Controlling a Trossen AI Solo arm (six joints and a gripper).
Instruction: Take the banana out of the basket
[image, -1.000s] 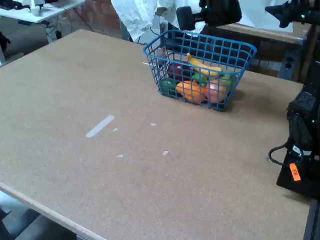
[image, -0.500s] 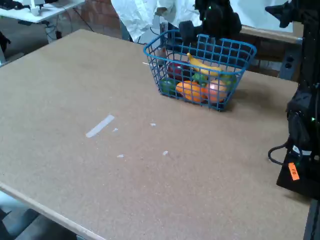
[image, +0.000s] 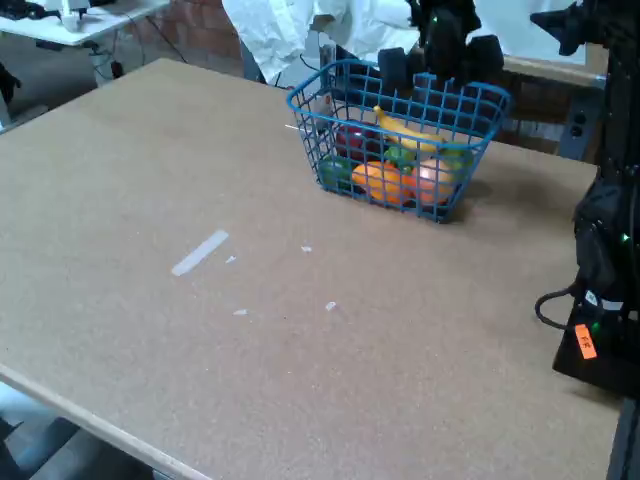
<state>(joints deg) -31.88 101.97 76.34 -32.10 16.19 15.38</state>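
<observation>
One banana (image: 408, 131) lies atop the other fruit inside the basket (image: 345, 77). I hold my gripper (image: 440, 66) above the far rim, fingers spread, to straddle it.

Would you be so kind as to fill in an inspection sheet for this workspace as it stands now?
Surface: brown fibreboard table top, with a pale tape strip and small white specks.
Job's things: blue wire-grid basket stands upright near the far edge; curved yellow toy banana lies on top of the other fruit inside.
Clutter: orange round fruit, green pieces and a pinkish one in the basket.
Grippers: black gripper hovers over the basket's far rim, fingers apart, holding nothing.
Cables: black cable loop at the black equipment on the right edge.
Surroundings: white cloth and a wooden bench behind the table.
</observation>
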